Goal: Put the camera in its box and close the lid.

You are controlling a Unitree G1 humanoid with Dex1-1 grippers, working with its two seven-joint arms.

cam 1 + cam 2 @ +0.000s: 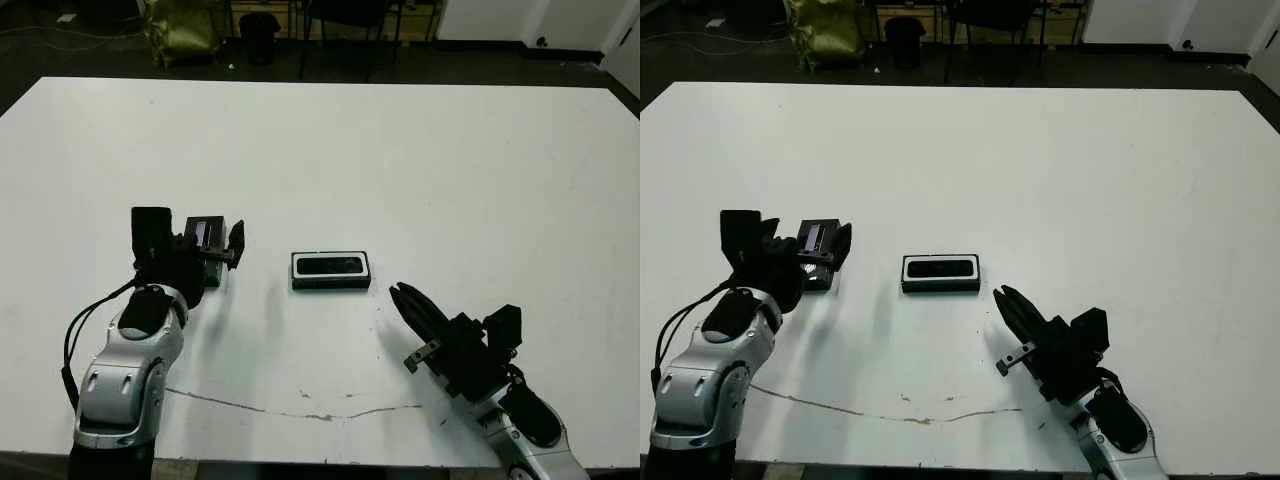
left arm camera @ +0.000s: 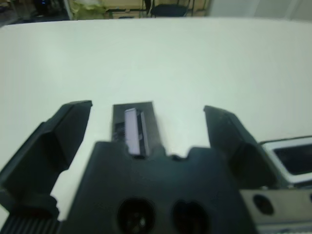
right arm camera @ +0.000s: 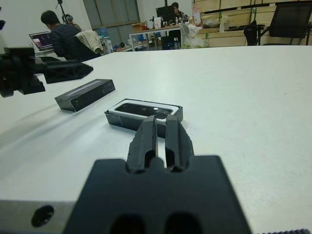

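Observation:
The box (image 1: 331, 284), a small black tray with a white lining, lies at the table's middle with the slim black camera (image 1: 331, 265) inside it. The lid (image 1: 203, 234), black with a pale strip, lies on the table to the box's left. My left gripper (image 2: 147, 109) is open over the lid's near end, one finger (image 2: 68, 124) on each side and neither touching it. My right gripper (image 1: 395, 291) is shut and empty, low over the table just right of the box and nearer to me. Its tips point at the box (image 3: 141, 122).
A thin dark crack line (image 1: 300, 412) crosses the tabletop near the front edge. Beyond the far edge stand a yellow-green bag (image 1: 180, 28) and chair legs. A person (image 3: 66, 36) sits at a desk far beyond the table.

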